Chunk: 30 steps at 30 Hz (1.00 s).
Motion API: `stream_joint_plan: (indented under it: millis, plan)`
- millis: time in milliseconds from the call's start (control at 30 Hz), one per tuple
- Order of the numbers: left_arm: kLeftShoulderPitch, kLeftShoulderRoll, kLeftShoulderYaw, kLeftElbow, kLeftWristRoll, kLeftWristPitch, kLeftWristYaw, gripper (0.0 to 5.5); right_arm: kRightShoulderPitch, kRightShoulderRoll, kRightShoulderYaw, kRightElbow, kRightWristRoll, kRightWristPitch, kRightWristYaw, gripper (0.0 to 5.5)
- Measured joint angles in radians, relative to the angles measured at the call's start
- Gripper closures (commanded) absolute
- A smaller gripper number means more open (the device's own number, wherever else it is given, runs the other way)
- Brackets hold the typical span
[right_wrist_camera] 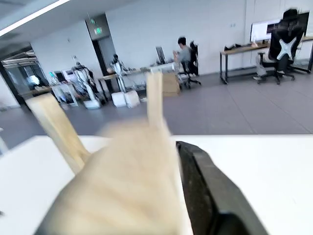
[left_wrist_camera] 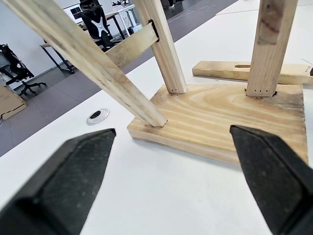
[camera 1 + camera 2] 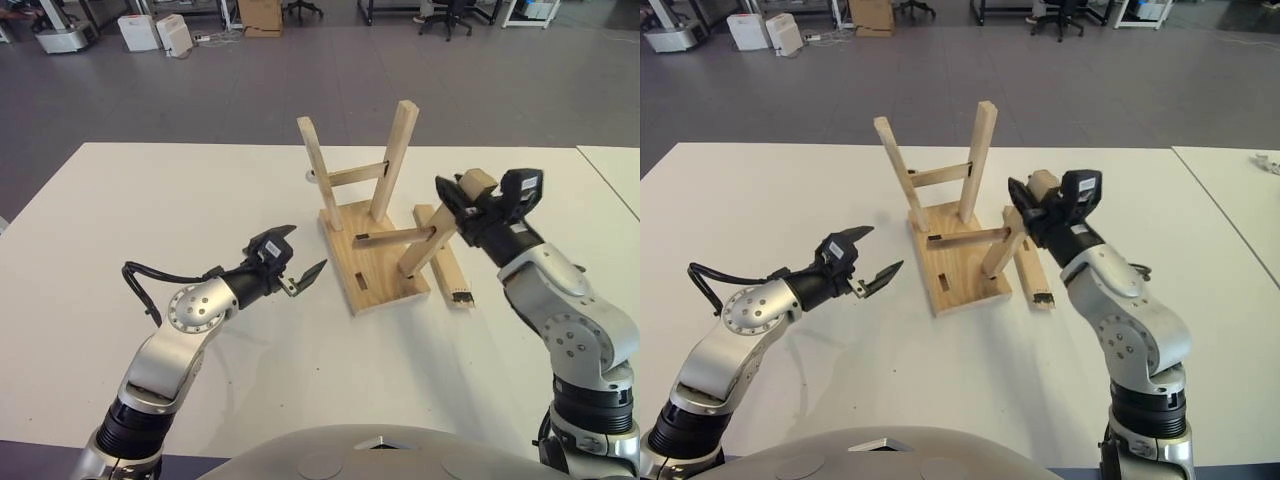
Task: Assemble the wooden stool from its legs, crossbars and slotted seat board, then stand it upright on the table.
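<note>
The stool (image 3: 383, 200) is being assembled upside down near the middle of the tabletop's (image 3: 150, 220) far edge. Its tilted leg (image 3: 432, 245) is being clenched at the top by the right gripper (image 3: 478, 195). This leg is probably best righted and pressed straight into its slot while the seat (image 3: 375, 282) is being steadied. Two pale legs (image 3: 396, 160) are standing joined by a crossbar (image 3: 355, 177), and a spare leg (image 3: 455, 280) is lying beside the seat. The left gripper (image 3: 305, 250) is being held open near the seat's left edge.

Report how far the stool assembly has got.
Done: two legs joined by a crossbar stand in the upturned seat board. In hand: right gripper holds a tilted third leg. Remaining: a loose leg on the table, then flipping upright. The left gripper is open, empty.
</note>
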Motion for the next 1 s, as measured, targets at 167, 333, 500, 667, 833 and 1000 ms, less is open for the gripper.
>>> stream_joint_plan:
  millis: [167,333,500,667,833,1000]
  plan:
    - [-0.001,0.008,0.020,0.029,0.003,-0.020,-0.012,1.19,-0.217,-0.082,-0.153,0.022,0.180,-0.009,0.009,2.05]
    - [-0.008,0.011,0.034,0.066,0.009,-0.041,-0.012,1.19,-0.073,-0.159,-0.098,0.349,-0.057,-0.001,0.036,1.56]
    - [-0.014,0.008,0.034,0.084,0.019,-0.062,-0.012,1.19,0.116,-0.137,0.152,0.441,-0.185,0.104,0.168,1.56]
    - [-0.019,-0.002,0.023,0.097,0.038,-0.063,-0.011,1.19,0.122,-0.120,0.237,0.464,-0.347,0.132,0.126,2.48]
    - [-0.029,-0.014,0.034,0.102,0.044,-0.063,-0.003,1.19,0.108,-0.106,0.233,0.500,-0.433,0.092,0.124,3.40]
    - [-0.225,-0.148,0.257,0.078,-0.184,0.042,0.098,1.19,-0.104,-0.131,0.006,0.580,-0.453,-0.055,0.107,3.44]
